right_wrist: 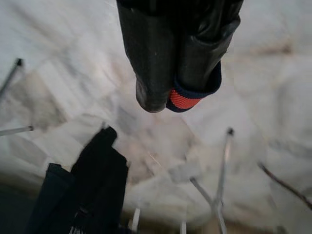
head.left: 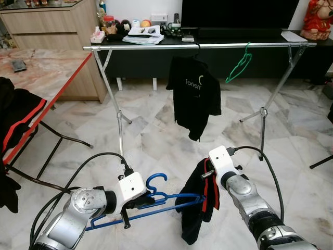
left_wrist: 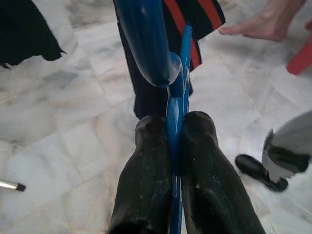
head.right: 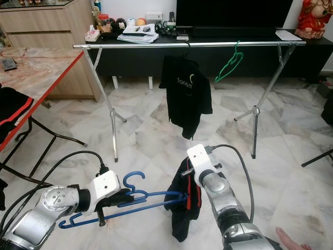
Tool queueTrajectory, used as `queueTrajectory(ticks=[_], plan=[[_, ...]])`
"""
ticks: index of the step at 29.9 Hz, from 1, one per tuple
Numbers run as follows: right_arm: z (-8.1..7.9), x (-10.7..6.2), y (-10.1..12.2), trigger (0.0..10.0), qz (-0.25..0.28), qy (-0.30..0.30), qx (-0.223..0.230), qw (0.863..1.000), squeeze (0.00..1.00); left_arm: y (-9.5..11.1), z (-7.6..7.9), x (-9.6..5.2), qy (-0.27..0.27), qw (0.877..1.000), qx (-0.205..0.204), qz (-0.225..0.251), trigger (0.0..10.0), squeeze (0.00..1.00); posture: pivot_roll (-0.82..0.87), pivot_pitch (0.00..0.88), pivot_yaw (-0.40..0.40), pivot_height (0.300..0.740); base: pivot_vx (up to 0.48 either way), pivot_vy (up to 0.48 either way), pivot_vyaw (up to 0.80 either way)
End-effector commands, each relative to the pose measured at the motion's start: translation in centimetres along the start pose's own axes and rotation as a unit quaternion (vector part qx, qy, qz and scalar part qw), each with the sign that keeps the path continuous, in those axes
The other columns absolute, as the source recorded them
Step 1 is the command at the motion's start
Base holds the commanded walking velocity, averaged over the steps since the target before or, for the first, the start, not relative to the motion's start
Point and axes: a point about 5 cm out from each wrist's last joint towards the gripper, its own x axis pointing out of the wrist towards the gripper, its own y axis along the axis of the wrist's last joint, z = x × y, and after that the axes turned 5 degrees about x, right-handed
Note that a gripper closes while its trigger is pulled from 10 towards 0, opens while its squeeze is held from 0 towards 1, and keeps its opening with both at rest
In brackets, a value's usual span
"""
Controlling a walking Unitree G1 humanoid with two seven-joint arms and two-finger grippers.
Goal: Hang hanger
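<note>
Blue hanger (head.left: 156,200) clamped in left tool (left_wrist: 176,146) — far end inside black garment (head.left: 195,205), pinched by right tool (right_wrist: 168,95).

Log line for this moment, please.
left gripper: shut on blue plastic hanger | right gripper: shut on black red-striped garment | steel rail: not reached

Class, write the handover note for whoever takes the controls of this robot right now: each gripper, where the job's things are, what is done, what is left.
Left gripper: jaws shut on the blue plastic hanger, held low over the marble floor.
Right gripper: jaws shut on the black garment with red stripes, draped at the hanger's right end.
Silver clothes rail ahead holds a black printed shirt and an empty green hanger.
Done: hanger and garment picked up.
Left: finish dressing the hanger, then hook it on the rail.
</note>
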Motion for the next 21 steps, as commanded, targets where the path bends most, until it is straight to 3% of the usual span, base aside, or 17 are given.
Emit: queueTrajectory(ticks=[1, 9, 21], plan=[[0.0, 0.2, 1.5, 10.0, 0.03, 0.004, 0.012, 0.999, 0.0, 0.2, -0.3, 0.3, 0.012, 1.0, 0.009, 0.003, 10.0, 0.0, -0.04, 0.027, 0.026, 0.74, 0.0, 0.0, 0.0], [0.0, 0.2, 2.1, 10.0, 0.038, 0.016, 0.003, 0.999, 0.0, 0.5, -0.4, 1.1, 0.04, 0.999, -0.013, 0.018, 10.0, 0.0, -0.03, 0.049, 0.018, 0.74, 0.0, 0.0, 0.0], [0.8, -0.2, 1.1, 10.0, 0.02, -0.012, 0.017, 1.0, 0.0, 0.1, -1.6, 1.6, 0.112, 0.994, 0.005, -0.002, 10.0, 0.0, -0.03, 0.059, 0.014, 0.74, 0.0, 0.0, 0.0]])
